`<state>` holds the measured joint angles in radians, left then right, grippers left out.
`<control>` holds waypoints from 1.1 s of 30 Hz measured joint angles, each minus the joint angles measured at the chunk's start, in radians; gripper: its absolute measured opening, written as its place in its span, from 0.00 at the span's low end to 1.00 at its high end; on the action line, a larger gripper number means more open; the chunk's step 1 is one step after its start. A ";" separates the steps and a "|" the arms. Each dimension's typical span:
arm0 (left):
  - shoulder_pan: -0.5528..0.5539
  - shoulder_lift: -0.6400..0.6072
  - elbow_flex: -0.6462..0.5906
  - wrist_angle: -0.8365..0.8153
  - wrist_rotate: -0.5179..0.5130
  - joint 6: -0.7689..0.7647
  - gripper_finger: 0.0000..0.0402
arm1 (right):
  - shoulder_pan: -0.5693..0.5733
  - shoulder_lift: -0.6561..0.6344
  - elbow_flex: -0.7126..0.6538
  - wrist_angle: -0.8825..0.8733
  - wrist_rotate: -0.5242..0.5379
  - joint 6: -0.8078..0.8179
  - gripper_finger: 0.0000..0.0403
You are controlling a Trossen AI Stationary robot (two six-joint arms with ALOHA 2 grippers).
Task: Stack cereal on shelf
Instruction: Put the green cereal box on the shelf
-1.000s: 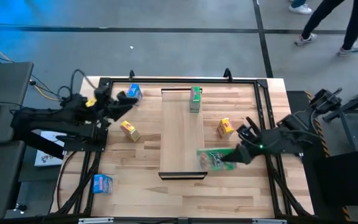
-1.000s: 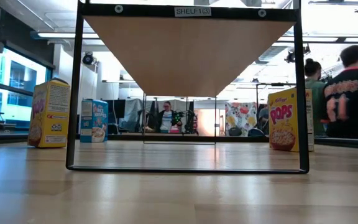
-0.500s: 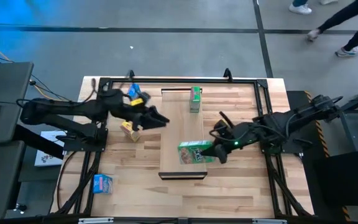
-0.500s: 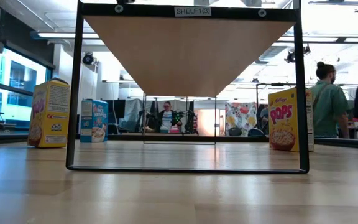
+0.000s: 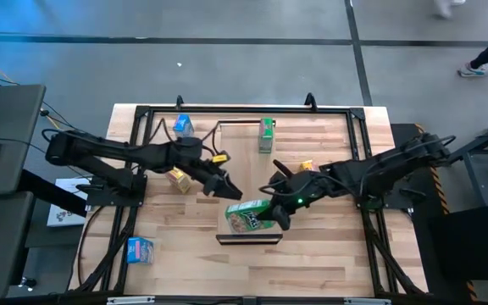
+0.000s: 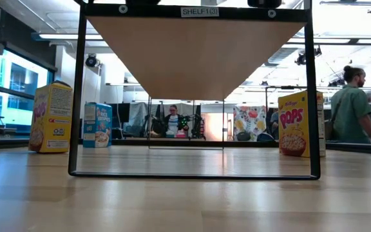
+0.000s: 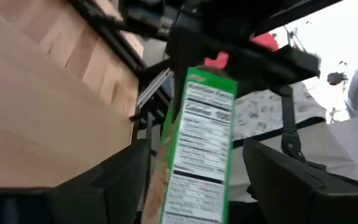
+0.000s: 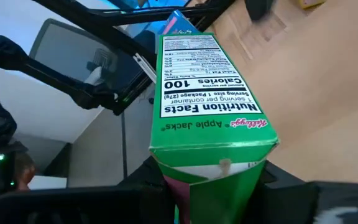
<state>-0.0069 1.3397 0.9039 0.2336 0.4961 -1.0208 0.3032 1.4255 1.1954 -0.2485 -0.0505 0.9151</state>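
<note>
My right gripper [image 5: 271,212] is shut on a green cereal box [image 5: 247,217] over the near end of the shelf [image 5: 248,169], a light-wood plank. My left gripper [image 5: 230,191] is open at the box's other end, and in the left wrist view its fingers stand on either side of the green box [image 7: 197,149]. A second green box [image 5: 266,135] stands on the shelf's far end. Yellow boxes [image 5: 176,179] [image 5: 306,167] and blue boxes [image 5: 182,125] [image 5: 140,250] rest on the tabletop. My right gripper [image 8: 213,186] pinches the green box between its two fingers at the end flap nearest it [image 8: 211,163]. It comes level from the table's right side, along the box's length. The box sticks out ahead of the fingers over the shelf. My left gripper [image 7: 194,180] brackets the box; touching or not, I cannot tell.
The shelf sits raised in a black frame [image 6: 76,96]. In the low view a yellow box [image 6: 50,116], a blue box [image 6: 97,124] and another yellow box [image 6: 298,122] stand beyond it. A black frame [image 5: 142,114] rims the table. A person [image 6: 350,106] walks in the room behind.
My right gripper has carried the green box from beside the shelf's right edge leftward over the shelf's near end. My left gripper has swept from the far-left blue box toward the right and near edges, up to the green box.
</note>
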 joint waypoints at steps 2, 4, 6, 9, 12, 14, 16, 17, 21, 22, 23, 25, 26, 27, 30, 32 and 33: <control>-0.009 0.017 0.000 0.007 0.000 -0.001 0.64 | -0.011 0.010 0.000 0.001 -0.006 0.000 0.20; -0.017 0.029 0.000 0.028 0.000 -0.001 0.64 | -0.022 0.016 0.000 0.001 -0.013 -0.008 0.20; -0.024 0.035 0.000 0.037 0.000 0.001 0.63 | -0.034 0.016 0.000 0.006 -0.012 -0.016 0.20; -0.030 0.041 0.000 0.060 0.017 0.002 0.64 | -0.054 0.015 0.000 0.005 -0.028 -0.019 0.20; -0.031 0.041 0.000 0.059 0.031 0.018 0.63 | -0.074 0.014 0.000 0.005 -0.055 -0.018 0.20; -0.031 0.041 0.000 0.042 0.030 0.042 0.64 | -0.086 0.015 0.000 0.003 -0.062 -0.008 0.20; -0.031 0.041 0.000 0.028 0.032 0.061 0.64 | -0.094 0.015 0.000 0.014 -0.062 0.003 0.20; -0.031 0.041 0.000 0.023 0.038 0.066 0.64 | -0.098 0.015 0.000 0.030 -0.063 0.004 0.20; -0.035 0.041 0.000 0.013 0.058 0.094 0.63 | -0.103 0.015 0.000 0.081 -0.055 0.030 0.20; -0.035 0.041 0.000 0.011 0.059 0.107 0.63 | -0.102 0.015 0.000 0.082 -0.056 0.030 0.20; -0.035 0.041 0.000 0.011 0.059 0.121 0.63 | -0.102 0.015 0.000 0.082 -0.060 0.030 0.20; -0.034 0.041 0.000 0.012 0.058 0.133 0.63 | -0.102 0.015 0.000 0.081 -0.063 0.029 0.21; -0.034 0.041 0.000 0.012 0.057 0.133 0.63 | -0.102 0.015 0.000 0.081 -0.063 0.029 0.21; -0.034 0.041 0.000 0.011 0.057 0.133 0.63 | -0.102 0.015 0.000 0.081 -0.064 0.029 0.21; -0.034 0.041 0.000 0.011 0.054 0.133 0.63 | -0.102 0.015 0.000 0.081 -0.067 0.029 0.23; -0.034 0.041 0.000 0.011 0.053 0.133 0.61 | -0.102 0.015 0.000 0.085 -0.075 0.030 0.26; -0.034 0.041 0.000 0.011 0.053 0.133 0.59 | -0.102 0.015 0.000 0.089 -0.082 0.030 0.28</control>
<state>-0.0409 1.3808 0.9039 0.2447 0.5495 -0.8875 0.2016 1.4403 1.1957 -0.1591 -0.1321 0.9454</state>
